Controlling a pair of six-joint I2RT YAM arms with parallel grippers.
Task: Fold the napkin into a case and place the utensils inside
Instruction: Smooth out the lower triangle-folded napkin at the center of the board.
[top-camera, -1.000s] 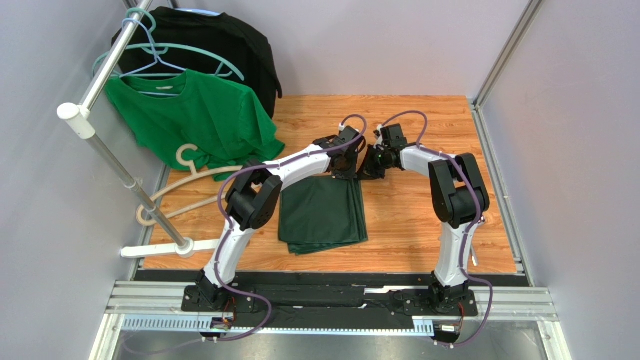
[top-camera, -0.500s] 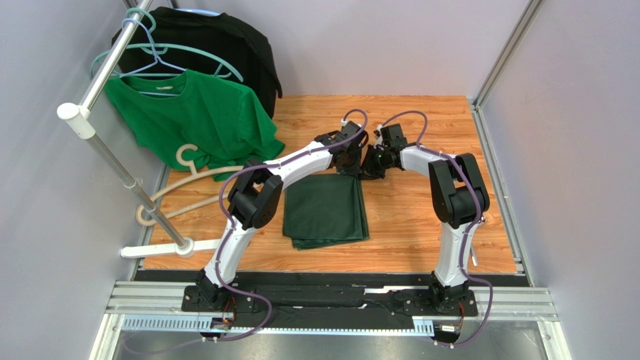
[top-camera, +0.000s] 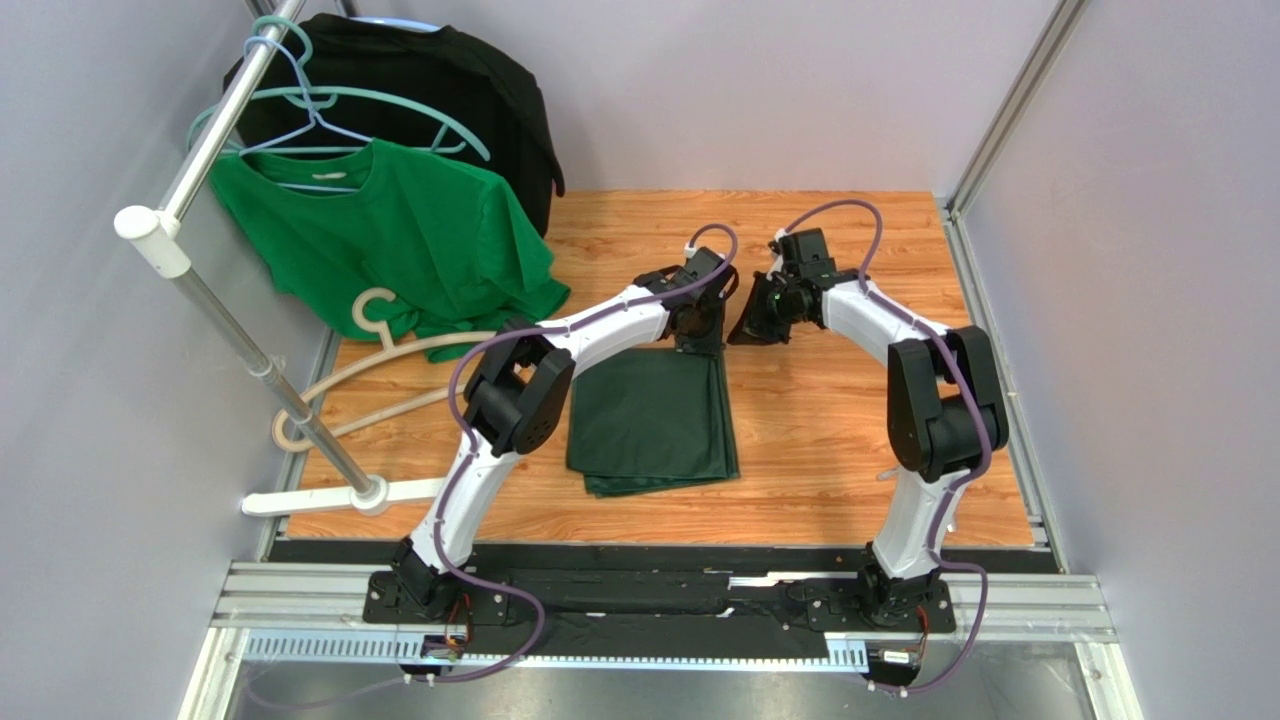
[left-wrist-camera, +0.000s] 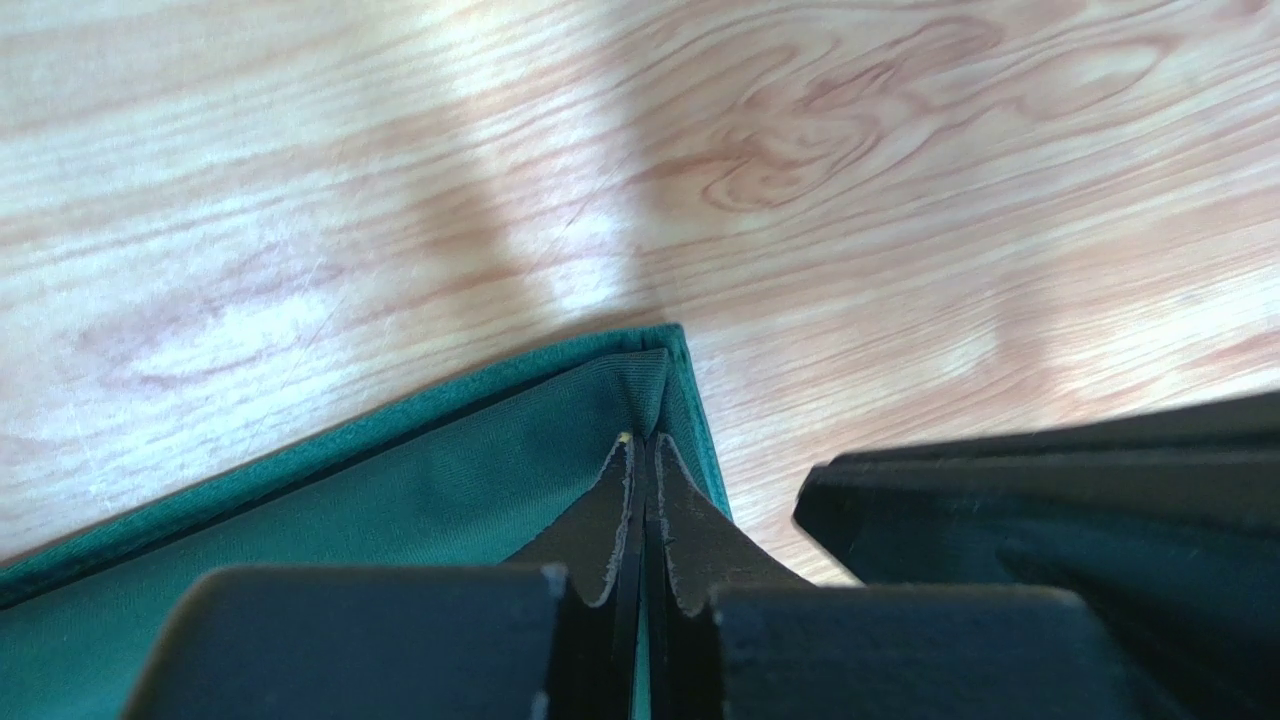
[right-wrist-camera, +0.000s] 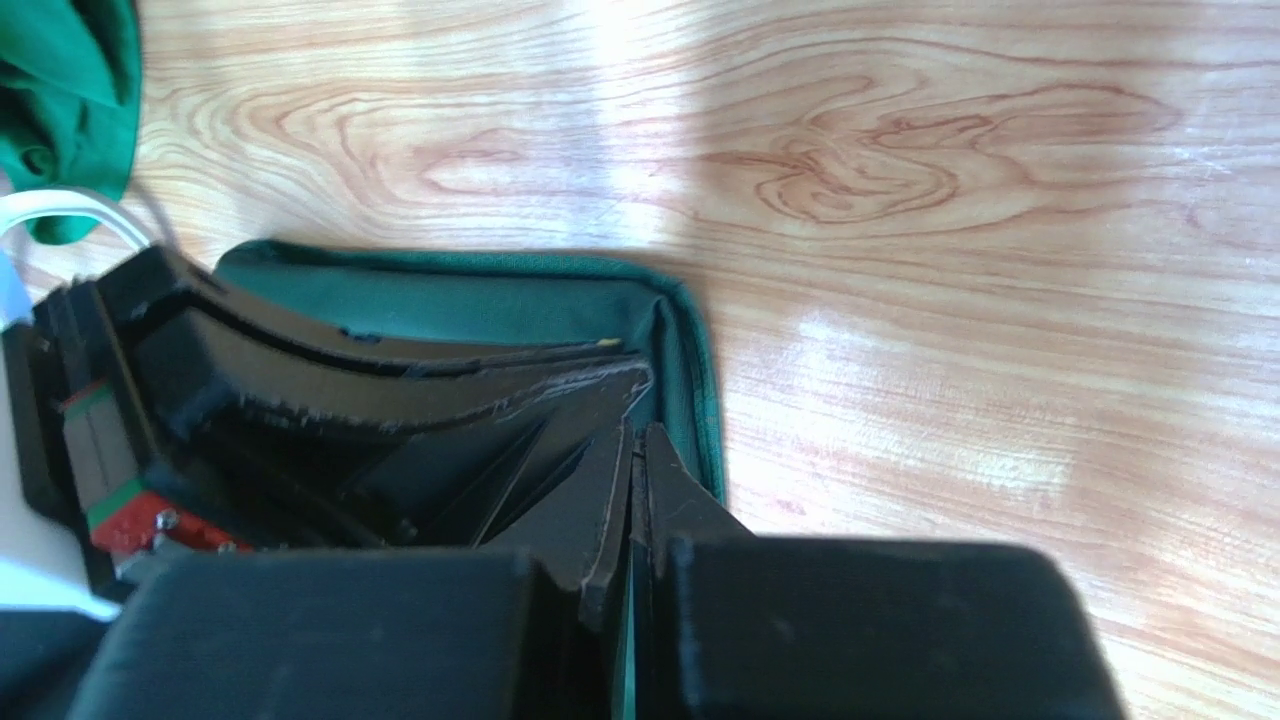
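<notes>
**A:** Where is the napkin?

**B:** The napkin (top-camera: 654, 420), a plain dark green cloth, lies flat on the wooden counter (top-camera: 857, 435). It is folded into a layered, roughly square pad between the two arms, closer to the left arm. The layers show as stepped edges along its near side.

**A:** And the claws?

**B:** Both meet at the pad's far right corner. The left claw (left-wrist-camera: 643, 450) has its jaws pressed together, with the tips on the cloth just inside the hemmed corner. Its wrist view does not show whether any cloth is caught between them. The right claw (right-wrist-camera: 637, 443) is also closed tight, with its tips over the same corner, just beside the left claw. From overhead, its body sits to the right of the napkin's edge and tilts down toward it.

**A:** What else is in the scene?

**B:** At the far left, a slanted metal rack (top-camera: 226, 135) holds a brighter green T-shirt (top-camera: 391, 240) and a black garment (top-camera: 451, 90) on pale hangers. A cream hanger (top-camera: 394, 348) lies on the counter below the shirt, to the left of the napkin.
</notes>
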